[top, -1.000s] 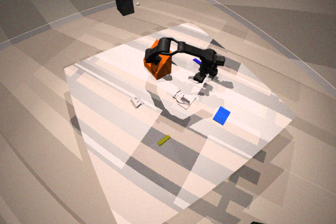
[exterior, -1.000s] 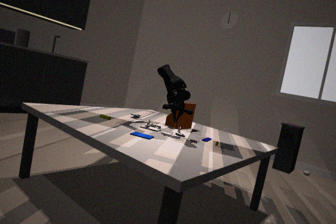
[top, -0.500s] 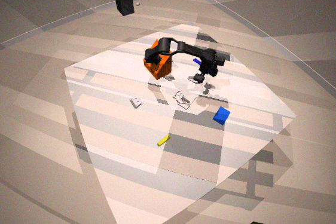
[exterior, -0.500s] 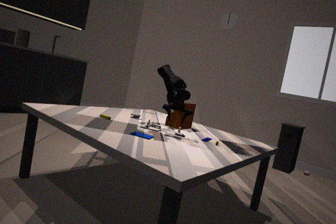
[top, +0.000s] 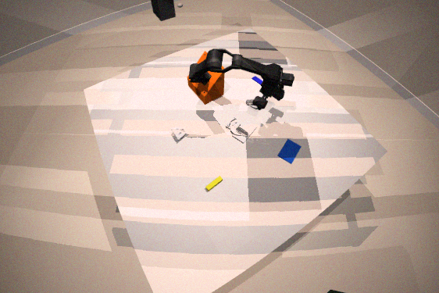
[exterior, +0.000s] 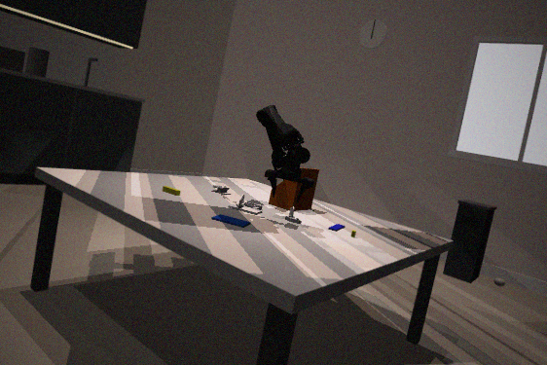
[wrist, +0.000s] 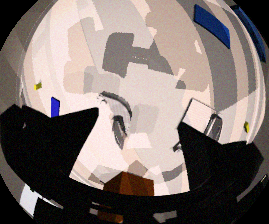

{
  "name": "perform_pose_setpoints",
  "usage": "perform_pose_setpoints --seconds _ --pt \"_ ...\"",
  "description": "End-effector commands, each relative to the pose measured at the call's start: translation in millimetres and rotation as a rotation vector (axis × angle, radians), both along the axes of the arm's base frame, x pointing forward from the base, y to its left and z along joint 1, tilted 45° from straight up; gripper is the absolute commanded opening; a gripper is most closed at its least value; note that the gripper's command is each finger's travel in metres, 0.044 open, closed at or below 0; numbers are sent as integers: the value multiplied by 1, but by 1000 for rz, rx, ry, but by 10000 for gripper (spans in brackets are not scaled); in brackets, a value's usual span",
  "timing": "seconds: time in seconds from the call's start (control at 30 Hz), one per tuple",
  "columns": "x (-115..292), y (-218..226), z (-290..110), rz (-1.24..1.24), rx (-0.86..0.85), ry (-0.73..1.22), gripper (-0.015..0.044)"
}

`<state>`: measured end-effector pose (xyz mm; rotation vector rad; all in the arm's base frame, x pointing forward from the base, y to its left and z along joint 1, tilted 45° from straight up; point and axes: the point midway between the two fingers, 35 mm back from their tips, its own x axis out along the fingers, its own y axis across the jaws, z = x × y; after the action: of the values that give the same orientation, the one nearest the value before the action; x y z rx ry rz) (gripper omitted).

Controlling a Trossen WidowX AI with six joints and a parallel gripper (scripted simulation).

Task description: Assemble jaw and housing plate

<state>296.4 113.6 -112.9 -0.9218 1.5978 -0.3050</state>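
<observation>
Hovering open, the gripper [exterior: 288, 188] [wrist: 139, 119] grasps nothing.

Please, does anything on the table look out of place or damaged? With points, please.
Nothing looks spilled or visibly damaged. The flat blue rectangular block [top: 289, 151] [exterior: 231, 220] and the yellow bar-shaped block [top: 214, 184] [exterior: 171, 191] lie apart from the pale assembly with a jaw [top: 243, 138] [exterior: 249, 210], perhaps simply unrelated items. Small faults I cannot tell.
</observation>
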Motion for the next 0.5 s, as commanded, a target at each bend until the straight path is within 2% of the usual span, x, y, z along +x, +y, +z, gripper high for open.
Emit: perform_pose_setpoints --seconds 0.0,0.37,0.47 --pt "0 0 0 0 0 0 440" --pt "0 0 0 0 0 0 440" --pt "0 0 0 0 0 0 361"
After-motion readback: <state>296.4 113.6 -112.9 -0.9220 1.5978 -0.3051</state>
